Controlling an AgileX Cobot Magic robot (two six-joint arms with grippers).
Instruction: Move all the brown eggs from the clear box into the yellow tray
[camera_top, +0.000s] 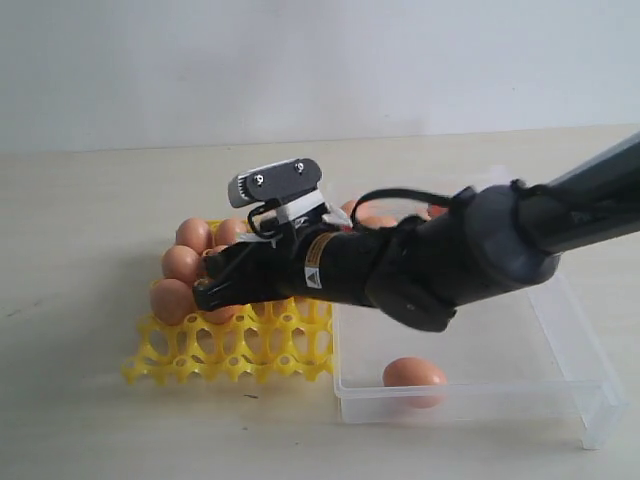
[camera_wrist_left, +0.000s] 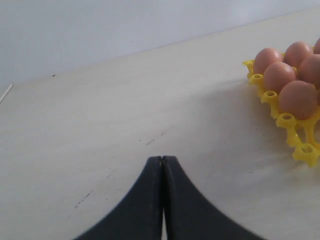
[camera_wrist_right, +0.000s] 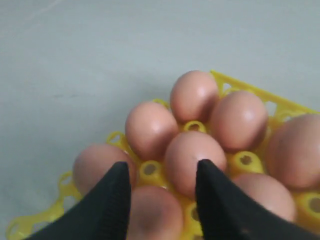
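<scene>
About eight brown eggs (camera_wrist_right: 150, 130) already sit in the yellow tray (camera_top: 232, 350), crowded into its 10-to-12 o'clock part. The cups along its 6 o'clock edge stand unfilled. The clear box (camera_top: 588, 398), at 3 o'clock of the tray, holds one egg (camera_top: 414, 374) by its 6 o'clock wall. A few egg tops (camera_top: 372, 213) show past the right arm (camera_top: 480, 250), probably at the box's 11 o'clock corner, though I cannot be sure. I judge the job roughly half done. The right end effector (camera_wrist_right: 160, 167) hovers over the seated eggs, fingers spread, pinching nothing I can see. The left end effector (camera_wrist_left: 162, 167) is pressed together above the surface (camera_wrist_left: 100, 115).
</scene>
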